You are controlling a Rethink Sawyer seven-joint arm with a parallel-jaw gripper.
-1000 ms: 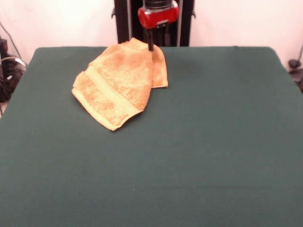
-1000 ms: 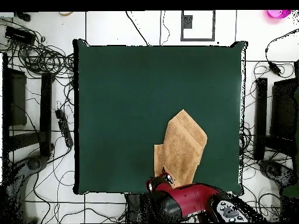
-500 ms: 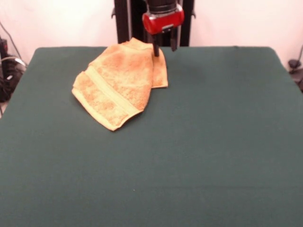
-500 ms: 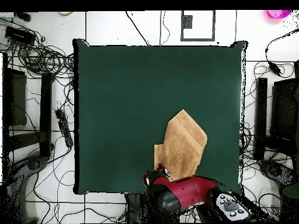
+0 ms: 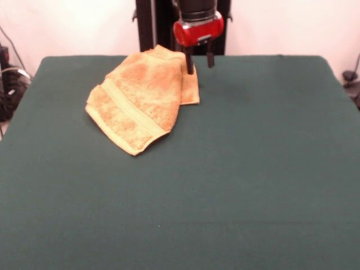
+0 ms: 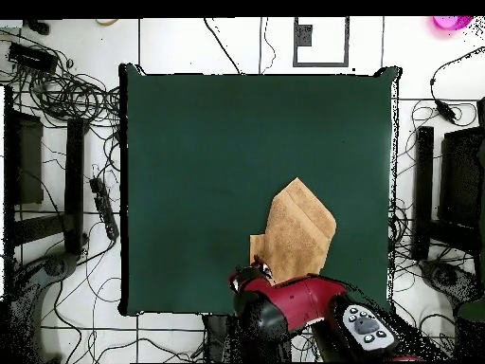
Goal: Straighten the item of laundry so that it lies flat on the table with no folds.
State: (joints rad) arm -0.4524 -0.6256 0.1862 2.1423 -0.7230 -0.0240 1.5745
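Front view gives me the towel point(image 5: 139, 98) near the table's point(image 5: 236, 185) far edge, left of centre, on the robot's side. It is orange-tan terry, nubbly, folded over itself into a rough wedge, with a paler woven band running diagonally across the top layer and a lower layer poking out on the right as a narrow flap. My gripper point(image 5: 199, 61) hangs at that flap's far corner, two dark fingers spread apart with nothing between them, under a glossy red collar. The table's dark green cover looks matte and felt-like. Overhead, the towel point(image 6: 296, 240) lies close to the base-side edge, the gripper point(image 6: 252, 278) at its corner.
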